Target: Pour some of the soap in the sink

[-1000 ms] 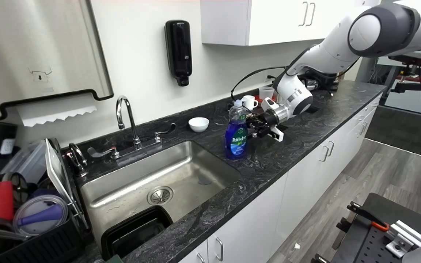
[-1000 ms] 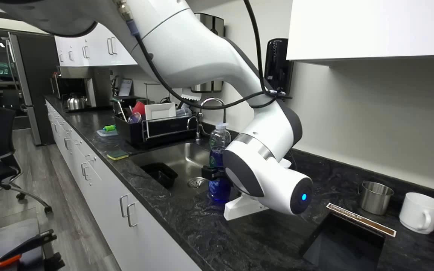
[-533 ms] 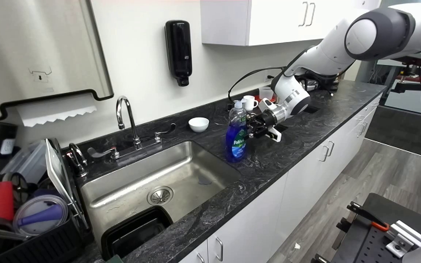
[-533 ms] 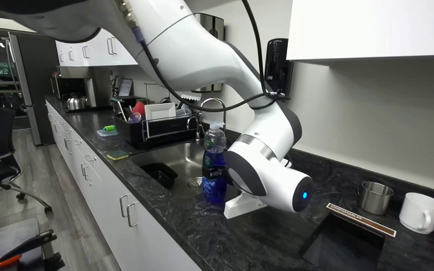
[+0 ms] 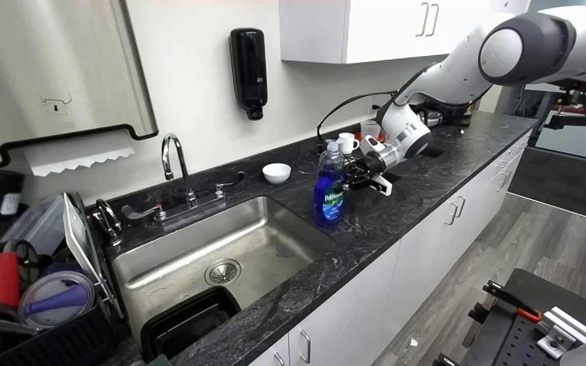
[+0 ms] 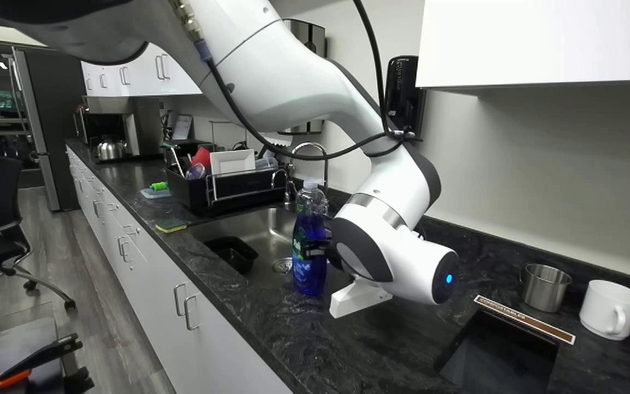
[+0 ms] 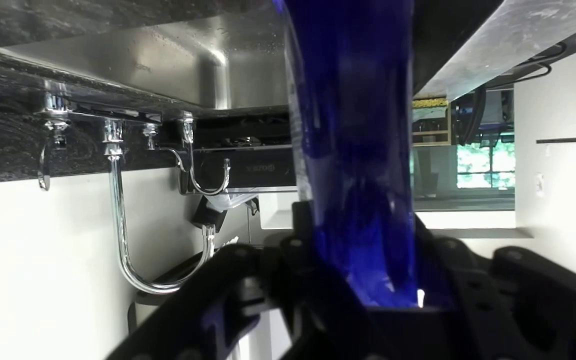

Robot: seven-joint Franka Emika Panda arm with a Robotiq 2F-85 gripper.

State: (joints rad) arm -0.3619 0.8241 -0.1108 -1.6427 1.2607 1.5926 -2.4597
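The soap, a clear bottle of blue liquid (image 5: pixel 329 198) with a pale cap, stands upright on the dark counter at the sink's near-right rim in an exterior view. My gripper (image 7: pixel 360 220) reaches it from the side, with one black finger pressed against each flank at about mid-height, so it is shut on the bottle. In the wrist view the blue soap bottle (image 7: pixel 353 110) fills the space between the fingers; its cap is out of frame. The steel sink (image 5: pixel 265 259) lies right beside the bottle, its round drain visible.
A chrome faucet (image 5: pixel 181 162) rises behind the sink, and a black tub (image 5: pixel 191 320) sits inside it. On the counter are a white bowl (image 5: pixel 276 173), a white mug (image 5: pixel 347 143) and a full dish rack (image 5: pixel 69 335). A rectangular opening (image 6: pixel 503 355) cuts into the counter.
My jaws have closed in on the bottle from both sides. The bottle has shifted slightly and turned a little on the counter, while the arm has moved only a small amount.
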